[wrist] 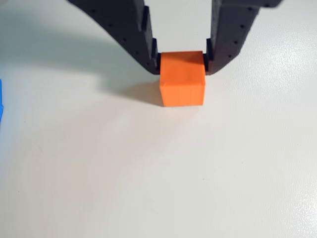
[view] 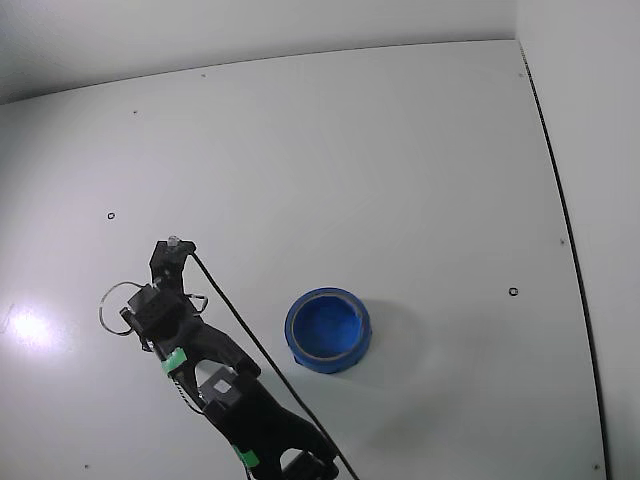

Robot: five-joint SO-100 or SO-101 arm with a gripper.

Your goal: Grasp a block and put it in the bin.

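Observation:
In the wrist view the block (wrist: pixel 182 84) is a small orange-red cube that looks to rest on the white table, its shadow spreading left from its base. My gripper (wrist: pixel 182 62) comes down from the top edge. Its two black fingers press against the cube's left and right faces near its top, so it is shut on the block. In the fixed view the arm reaches in from the bottom left, and the gripper (view: pixel 172 248) points down at the table with the block hidden beneath it. The bin (view: pixel 328 330), a round blue container, stands to the gripper's right in that view.
A sliver of blue (wrist: pixel 1 99) shows at the left edge of the wrist view. The arm's black cable (view: pixel 250 340) runs along the table between arm and bin. The white table (view: pixel 400 150) ends at a wall seam on the right.

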